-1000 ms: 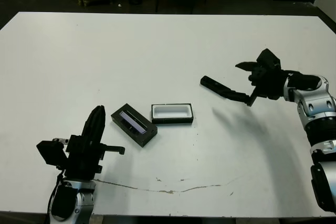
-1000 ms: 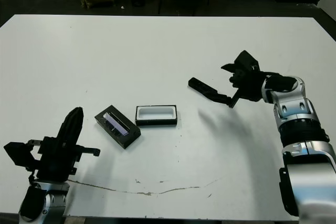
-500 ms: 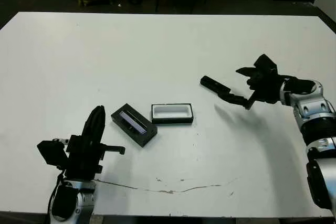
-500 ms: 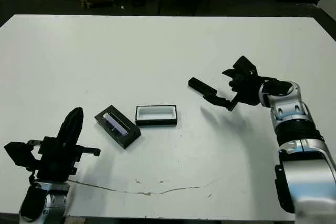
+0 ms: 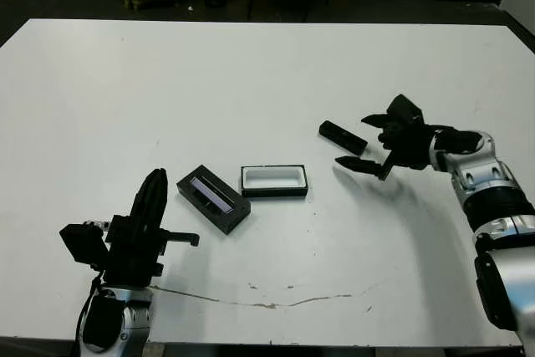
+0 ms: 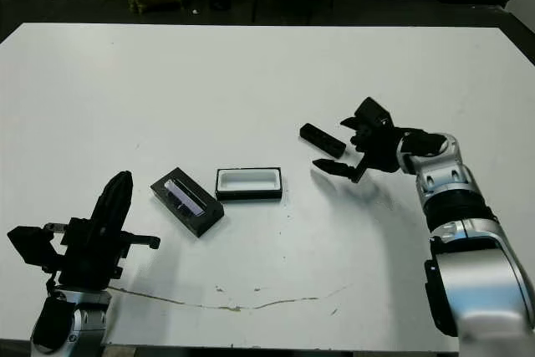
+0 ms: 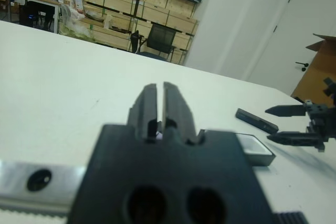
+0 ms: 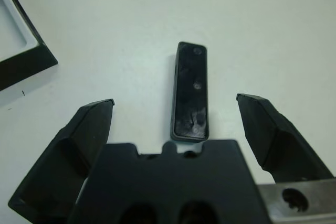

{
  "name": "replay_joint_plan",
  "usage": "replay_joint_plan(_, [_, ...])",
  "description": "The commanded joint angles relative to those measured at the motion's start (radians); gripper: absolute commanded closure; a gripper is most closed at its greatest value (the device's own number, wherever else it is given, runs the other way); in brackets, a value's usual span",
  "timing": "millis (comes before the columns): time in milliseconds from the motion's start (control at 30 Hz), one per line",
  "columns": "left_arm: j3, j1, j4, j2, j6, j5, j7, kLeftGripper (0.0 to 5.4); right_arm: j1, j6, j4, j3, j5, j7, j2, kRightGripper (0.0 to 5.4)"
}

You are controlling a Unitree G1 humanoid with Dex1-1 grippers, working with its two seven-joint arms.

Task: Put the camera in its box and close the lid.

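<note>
Step in hand: the approach to the pick; the camera (image 5: 342, 137) lies flat on the bench (image 5: 267, 73), not yet grasped.
Right gripper (image 5: 361, 141): fingers spread wide. In the right wrist view the camera lies lengthwise between the two fingertips (image 8: 253, 105), with bench showing on both sides of it, so nothing is held.
Camera's place: to the right of the box (image 5: 274, 181) and a little farther from the robot, apart from it, with bare bench between.
Box: open, white lining up, nothing in it.
Lid (image 5: 213, 199): just beside the box on its left, turned at an angle, purplish panel up; I cannot tell whether one corner touches the box.
Left gripper (image 5: 153, 204): fingers pressed together on nothing, to the left of the lid, apart from it.
Next move, as I judge it: lower the right gripper until the fingers straddle the camera's long sides, then close across its narrow width; the bar is thin and glossy, so a shallow pinch could slip.
Open room: the stretch from the camera to the box is bare, giving a straight carry.
Edges: box, lid and camera all sit well inside the bench edges; only the left gripper is near the front edge.
Risk at the box: the tray is light and free-standing, so lowering the camera off-centre could push it towards the lid.
</note>
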Motion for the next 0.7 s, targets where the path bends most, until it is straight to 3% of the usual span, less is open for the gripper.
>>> replay_joint_plan(33, [0.005, 0.011, 0.031, -0.004, 0.007, 0.01, 0.006, 5.4, -0.006, 0.014, 0.029, 0.002, -0.014, -0.02, 0.013, 0.01])
replay_joint_plan(400, [0.024, -0.028, 0.113, -0.003, -0.071, 0.022, -0.028, 5.4, 0.009, -0.054, 0.113, 0.006, -0.041, -0.064, 0.026, 0.01])
replay_joint_plan(567, [0.035, -0.041, 0.126, -0.005, -0.047, -0.041, -0.054, 5.4, 0.02, -0.087, 0.132, 0.008, -0.048, -0.082, 0.03, 0.01])
replay_joint_plan(700, [0.039, -0.047, 0.128, -0.003, -0.04, -0.034, -0.049, 5.4, 0.025, -0.108, 0.153, 0.003, -0.046, -0.085, 0.036, 0.01])
